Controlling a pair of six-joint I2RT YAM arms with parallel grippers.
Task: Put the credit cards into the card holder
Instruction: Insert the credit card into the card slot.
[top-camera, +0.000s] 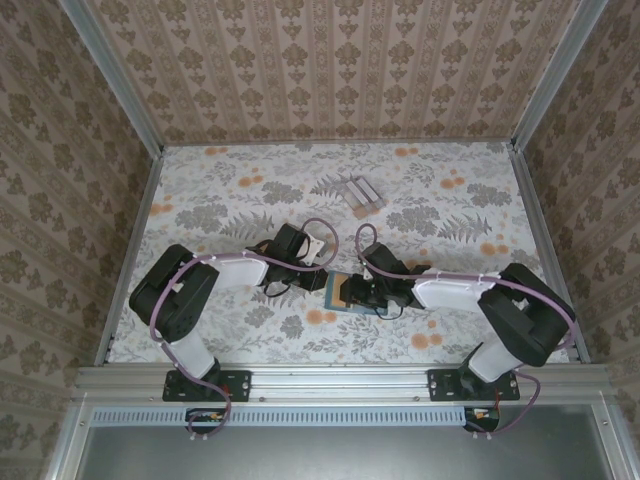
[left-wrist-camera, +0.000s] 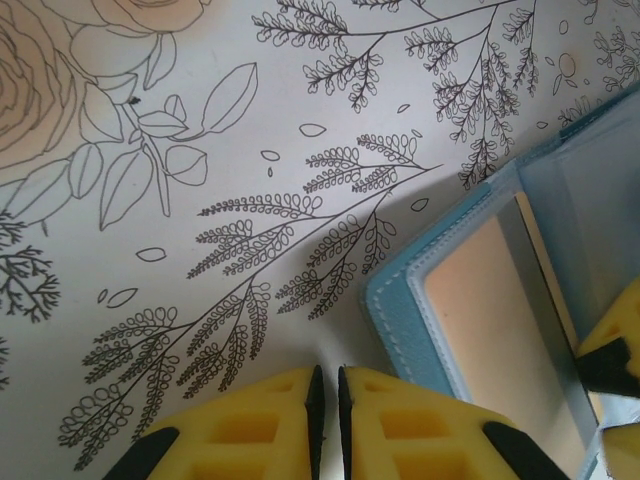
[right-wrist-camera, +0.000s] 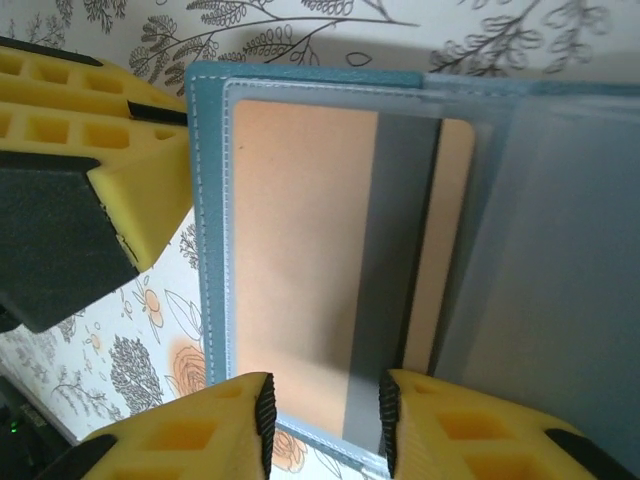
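The teal card holder (top-camera: 338, 291) lies open on the floral table between both grippers. An orange-tan credit card (right-wrist-camera: 300, 250) with a grey stripe sits inside its clear left pocket (right-wrist-camera: 207, 200). My right gripper (right-wrist-camera: 327, 400) hovers open over the near end of that card, its jaws standing either side of the card's stripe and holding nothing. In the top view the right gripper (top-camera: 364, 293) is over the holder. My left gripper (left-wrist-camera: 326, 372) is shut and empty, resting on the table just beside the holder's stitched edge (left-wrist-camera: 400, 300); one of its yellow fingers (right-wrist-camera: 130, 170) touches the holder's left rim.
A pale slotted card stand (top-camera: 358, 193) with more cards stands further back near the table's middle. Metal rails (top-camera: 130, 250) and patterned walls enclose the table on three sides. Both arms' cables loop just above the holder.
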